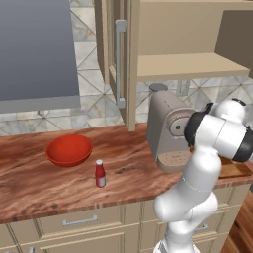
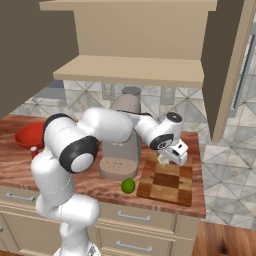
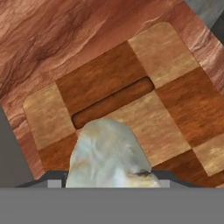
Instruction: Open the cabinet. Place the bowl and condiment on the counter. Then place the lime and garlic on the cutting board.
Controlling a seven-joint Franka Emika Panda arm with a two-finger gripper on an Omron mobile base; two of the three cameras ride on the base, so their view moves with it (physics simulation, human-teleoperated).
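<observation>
Lime [image 2: 128,186] sits nearest, on the counter [image 1: 39,183] close to its front edge and just off the cutting board's [image 2: 170,180] near left corner, so this piece of the job is not yet done; a fruit that round, that near the lip, could roll off the front if the arm or a dropped bulb knocks it. Above the board hangs the gripper [image 2: 172,156], and in the hand view the garlic [image 3: 109,155] sits between its jaws, which look clamped on the bulb with the checkered squares and the board's grooved handle slot just beyond. From that, the step in hand seems to be setting the garlic down. Risk lies in release: the bulb is lumpy, so let go from any height it may bounce or tumble off the board's edge onto the counter, or strike the lime. Just left of the board stands the grey coffee machine [image 2: 125,140], close enough that the elbow could brush it on the way out. Farther left along the counter, the condiment [image 1: 100,173] stands upright near the front edge and the bowl [image 1: 69,149] rests behind it, both well apart from the arm. Overhead, the cabinet [image 1: 188,44] stands open, its shelf bare.
</observation>
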